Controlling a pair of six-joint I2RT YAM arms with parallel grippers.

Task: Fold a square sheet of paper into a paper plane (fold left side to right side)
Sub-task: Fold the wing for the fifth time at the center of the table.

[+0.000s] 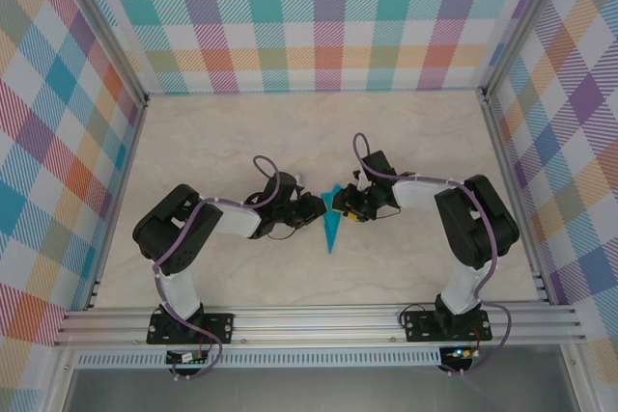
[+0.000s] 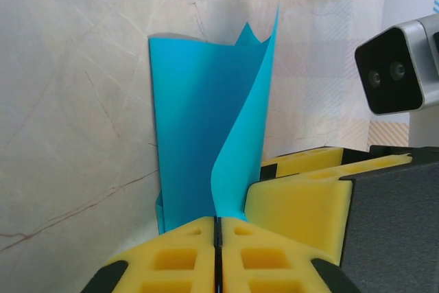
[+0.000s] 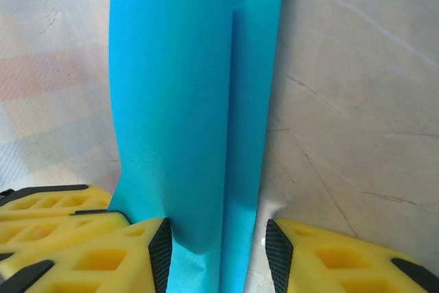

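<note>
Left hand [image 2: 217, 228] was clenched, its yellow pads meeting along one seam right at the foot of a raised flap [image 2: 250, 101] of the paper plane [image 2: 185, 121]. Whether a layer of paper was nipped between the pads could not be told. Right hand [image 3: 214, 245] was released, with its fingers apart and the plane's long fold edge running between them.

The plane lay on the marbled surface [image 2: 75, 101] between the two hands, sharp tip toward the arm bases and notched end away. One side lay flat. The other stood up off it in a curl.

Risks, as judged:
- The flap stood free and uncreased. A press starting from the wrong place would probably set the crease off the centre line and leave lopsided wings.
- If the left hand did hold a layer, any pull sideways or upward could drag the whole plane. The surface looked smooth and the sheet thin, so little would resist a slide.
- If the left hand held nothing, the flap could spring wider or flop back unguided.
- If the right hand closed where it stood, it would pinch the flat layers together and likely buckle them.
- The two hands were just beside each other, the left nearly against a right finger [image 2: 295, 200]. A small inward move could knock them together and shift the paper.
</note>
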